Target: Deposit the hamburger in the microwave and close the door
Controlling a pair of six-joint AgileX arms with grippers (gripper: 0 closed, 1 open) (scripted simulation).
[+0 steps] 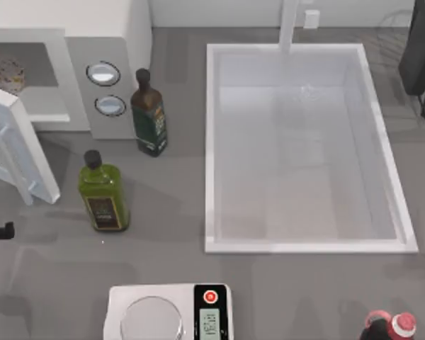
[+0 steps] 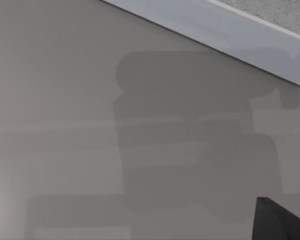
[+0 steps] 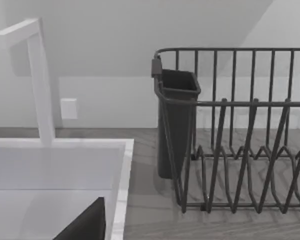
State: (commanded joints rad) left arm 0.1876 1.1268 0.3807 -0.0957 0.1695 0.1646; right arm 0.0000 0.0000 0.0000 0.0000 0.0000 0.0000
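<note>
Resting inside the microwave [image 1: 92, 42] — the hamburger [image 1: 3, 71], door [image 1: 10, 145] ajar; both arms' fingers' state: cannot tell.

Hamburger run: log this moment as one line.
hamburger: inside microwave | door: open | left gripper: table's left edge | right arm: parked by sink

A dark dish rack [image 3: 240, 150] stands beside the white sink [image 3: 55, 170].

Bench [image 1: 283, 290]: grey. White sink basin [image 1: 393, 177] occupies the right half, white faucet [image 1: 289, 25] at its far rim. Two dark-capped green bottles [image 1: 149, 113] [image 1: 103, 193] stand left of it. Kitchen scale [image 1: 170, 313] at near edge. Dark dish rack [image 3: 240, 150] right of the basin.
</note>
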